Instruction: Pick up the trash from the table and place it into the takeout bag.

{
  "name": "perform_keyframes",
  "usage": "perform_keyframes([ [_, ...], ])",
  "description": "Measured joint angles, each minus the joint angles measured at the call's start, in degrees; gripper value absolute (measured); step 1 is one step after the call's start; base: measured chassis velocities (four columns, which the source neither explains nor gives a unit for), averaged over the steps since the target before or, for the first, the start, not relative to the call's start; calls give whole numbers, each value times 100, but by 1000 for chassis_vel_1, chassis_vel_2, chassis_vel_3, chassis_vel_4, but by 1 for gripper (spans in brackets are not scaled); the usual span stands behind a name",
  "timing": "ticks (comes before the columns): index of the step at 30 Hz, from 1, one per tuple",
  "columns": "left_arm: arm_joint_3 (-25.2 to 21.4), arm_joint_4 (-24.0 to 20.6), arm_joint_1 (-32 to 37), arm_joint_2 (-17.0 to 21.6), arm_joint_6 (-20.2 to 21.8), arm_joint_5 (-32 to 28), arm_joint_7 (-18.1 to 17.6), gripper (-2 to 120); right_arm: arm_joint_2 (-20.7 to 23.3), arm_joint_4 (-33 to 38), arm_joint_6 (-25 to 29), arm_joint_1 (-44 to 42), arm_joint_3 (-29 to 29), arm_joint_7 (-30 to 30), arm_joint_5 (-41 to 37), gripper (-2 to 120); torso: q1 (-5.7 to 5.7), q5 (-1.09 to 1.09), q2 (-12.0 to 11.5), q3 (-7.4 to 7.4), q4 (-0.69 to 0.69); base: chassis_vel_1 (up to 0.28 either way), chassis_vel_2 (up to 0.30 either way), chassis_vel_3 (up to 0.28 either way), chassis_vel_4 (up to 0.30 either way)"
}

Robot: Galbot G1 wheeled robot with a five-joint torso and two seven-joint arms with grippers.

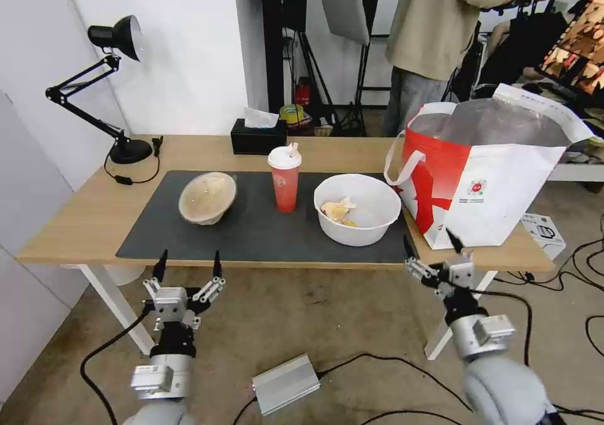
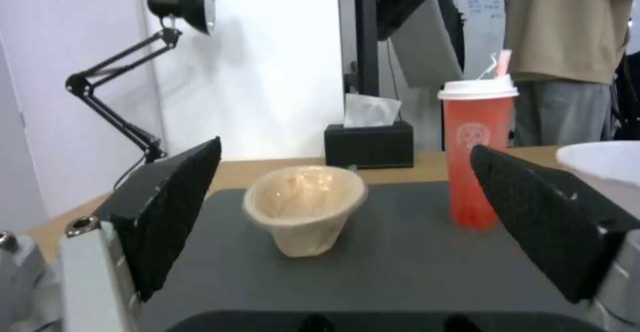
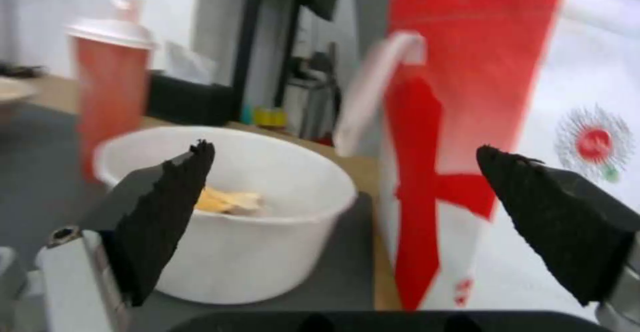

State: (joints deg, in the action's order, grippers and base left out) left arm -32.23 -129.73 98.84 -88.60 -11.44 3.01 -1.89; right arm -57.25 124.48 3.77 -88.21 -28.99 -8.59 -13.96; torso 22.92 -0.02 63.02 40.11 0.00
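**A:** Start at your left gripper (image 1: 187,268): jaws spread wide, nothing between them, hanging in front of the table's near edge. Through its wrist camera you're looking straight at the beige bowl (image 2: 303,206), so you're lined up on that piece first, I'd say.

**B:** And the right?

**A:** Your right gripper (image 1: 433,249) is just as wide apart and just as empty, sitting at the table edge between the white bowl (image 1: 357,208) and the takeout bag (image 1: 487,180). It's handy for both: grab on one side, drop on the other.

**B:** Where's the trash sitting?

**A:** All three are on the dark mat (image 1: 251,230) of the table (image 1: 75,220), in a row: the beige bowl upright on its base to your left, the red cup (image 1: 285,178) upright in the middle, and the white bowl with yellowish scraps to your right, just beside the bag. The bag stands open-mouthed at the right end, foil lining showing, ready to be loaded from above.

**B:** Any writing?

**A:** There's a small round red logo on the bag's white face with tiny text under it; you can't read it. A faint pale emblem on the cup is also unreadable. The black tissue box (image 1: 258,137) at the back is plain.
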Motion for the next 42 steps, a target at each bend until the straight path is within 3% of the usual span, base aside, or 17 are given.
perform_keyframes([
  [8, -112, -295, 205, 26, 74, 15, 100, 100, 717, 610, -442, -10, -94, 531, -292, 100, 0, 2, 0, 0, 0, 0, 0, 0, 0],
  [15, -140, -227, 234, -35, -36, 23, 107, 100, 1248, 768, -658, 222, -2, 315, -292, 100, 0, 2, 0, 0, 0, 0, 0, 0, 0],
  [23, -86, -172, 210, -194, -140, 113, 129, 100, 1731, 550, -505, 819, 339, 311, -585, 100, 0, 3, 0, 0, 0, 0, 0, 0, 0],
  [37, -145, -104, 208, -245, -308, 101, 132, 100, 3080, 118, -356, 2493, 1609, 1111, -1409, 100, 0, 2, 0, 0, 1, 0, 0, 0, 0],
  [41, -158, -42, 215, -234, -391, 26, 132, 100, 3423, -90, -504, 3641, 2673, 1374, -2026, 100, 0, 1, 0, 0, 0, 0, 0, 0, 0],
  [42, -158, -42, 215, -234, -391, 26, 132, 100, 3423, -90, -504, 3641, 2673, 1374, -2026, 100, 0, 1, 0, 0, 0, 0, 0, 0, 0],
])
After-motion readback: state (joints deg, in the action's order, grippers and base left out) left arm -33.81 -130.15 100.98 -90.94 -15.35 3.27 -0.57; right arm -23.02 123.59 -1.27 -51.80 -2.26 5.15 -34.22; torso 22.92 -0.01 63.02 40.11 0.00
